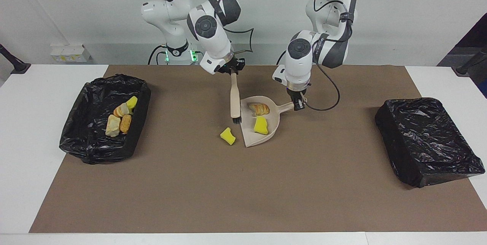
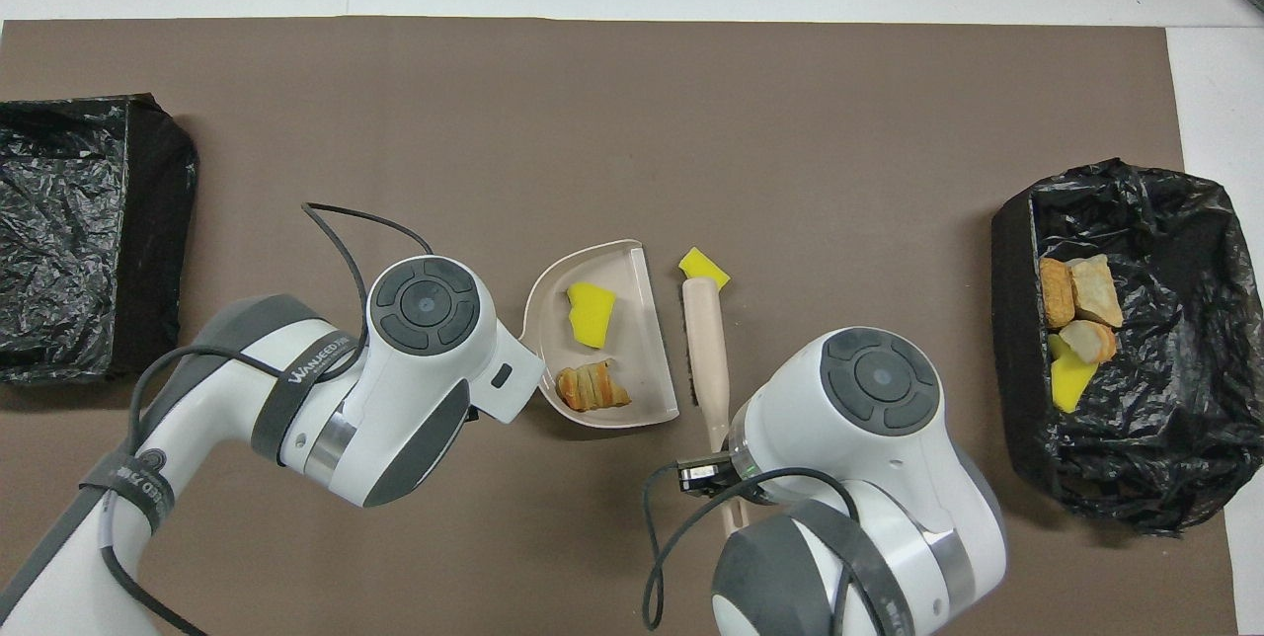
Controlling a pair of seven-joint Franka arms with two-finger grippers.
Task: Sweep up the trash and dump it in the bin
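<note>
Grippers sit at upper centre of the facing view: the right gripper (image 1: 233, 70) is closed on the brush (image 1: 234, 98) handle's top, and the left gripper (image 1: 299, 102) is clamped on the dustpan (image 1: 254, 138) handle. Trash follows below them: a striped orange-brown bread lump (image 1: 259, 108) and a yellow sponge chunk (image 1: 261, 125) lie in the pan, while a second yellow sponge wedge (image 1: 228, 136) lies on the brown mat (image 1: 243, 191), just beside the pan's open lip and the brush bristles. Four more scraps (image 1: 121, 117), tan, orange-brown and yellow, lie in the black-lined bin (image 1: 81, 140) at the frame's left; another black-lined bin (image 1: 430, 142) stands at its right.
</note>
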